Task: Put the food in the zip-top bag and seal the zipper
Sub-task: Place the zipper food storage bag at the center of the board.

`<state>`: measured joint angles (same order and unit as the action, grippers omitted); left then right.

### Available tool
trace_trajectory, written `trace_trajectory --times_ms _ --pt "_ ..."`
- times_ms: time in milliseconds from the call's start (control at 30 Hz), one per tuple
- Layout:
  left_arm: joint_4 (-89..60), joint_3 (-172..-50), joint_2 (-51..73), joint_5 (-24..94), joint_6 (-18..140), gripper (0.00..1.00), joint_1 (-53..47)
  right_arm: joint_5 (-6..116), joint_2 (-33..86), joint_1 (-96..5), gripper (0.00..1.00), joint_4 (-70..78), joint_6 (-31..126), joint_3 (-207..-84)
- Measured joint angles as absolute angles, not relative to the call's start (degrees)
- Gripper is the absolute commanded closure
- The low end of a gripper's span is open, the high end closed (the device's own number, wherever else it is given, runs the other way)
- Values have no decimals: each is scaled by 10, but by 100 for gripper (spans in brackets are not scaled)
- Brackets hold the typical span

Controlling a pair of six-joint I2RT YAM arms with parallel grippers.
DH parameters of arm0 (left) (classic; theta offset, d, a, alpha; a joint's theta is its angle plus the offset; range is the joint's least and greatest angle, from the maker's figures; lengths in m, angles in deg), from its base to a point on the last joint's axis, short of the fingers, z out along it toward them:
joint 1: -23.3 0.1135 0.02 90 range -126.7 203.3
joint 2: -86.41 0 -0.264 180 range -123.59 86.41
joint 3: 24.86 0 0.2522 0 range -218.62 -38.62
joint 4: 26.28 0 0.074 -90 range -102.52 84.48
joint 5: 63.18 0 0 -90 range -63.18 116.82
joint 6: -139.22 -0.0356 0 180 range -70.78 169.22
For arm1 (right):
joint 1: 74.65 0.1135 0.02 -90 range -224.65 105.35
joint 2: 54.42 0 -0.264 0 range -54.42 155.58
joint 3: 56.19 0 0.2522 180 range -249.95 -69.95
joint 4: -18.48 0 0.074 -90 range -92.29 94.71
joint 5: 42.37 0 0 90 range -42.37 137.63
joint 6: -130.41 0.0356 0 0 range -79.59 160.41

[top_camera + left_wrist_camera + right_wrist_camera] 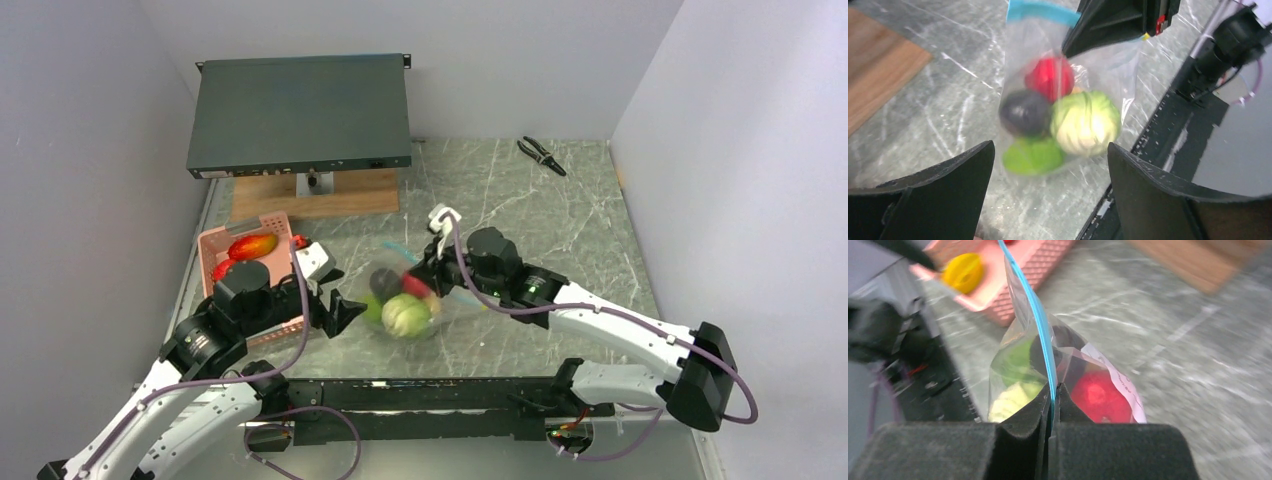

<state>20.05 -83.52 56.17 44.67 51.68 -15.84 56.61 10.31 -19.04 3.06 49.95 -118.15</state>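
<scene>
Teal-blue zipper [1040,330] plastic is being pinched flat between the closed jaws of the right pincer [1053,387], so the sealing step looks to be in hand. The left pincer [1050,147] is hanging wide open just in front of the zip-top bag [1020,55], gripping nothing.

The bag is hanging from the right pincer between the two arms, clear and crinkled, bulging with a red piece [1048,77], a dark purple one [1023,112], a round green one [1085,122] and a flatter green one [1033,155].

The next move probably calls for running the pinch along the strip while the left pincer is steadying the bag. Some food, including a yellow piece [964,271], is sitting in the pink basket [215,245].
</scene>
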Motion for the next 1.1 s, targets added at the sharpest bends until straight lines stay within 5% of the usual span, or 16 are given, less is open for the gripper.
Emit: trace_trajectory --times_ms 500,667,967,1100 --pt "225 -847 608 285 541 11 -158 95 67 -294 100 -189 513 -1226" --pt "225 -847 608 281 551 10 -158 97 92 -291 100 -184 495 -1226" --pt "322 -944 587 172 651 8 -158 138 305 -182 100 -148 515 -1236" --pt "400 -1027 582 102 717 8 -158 174 322 -157 86 -131 536 -1233"
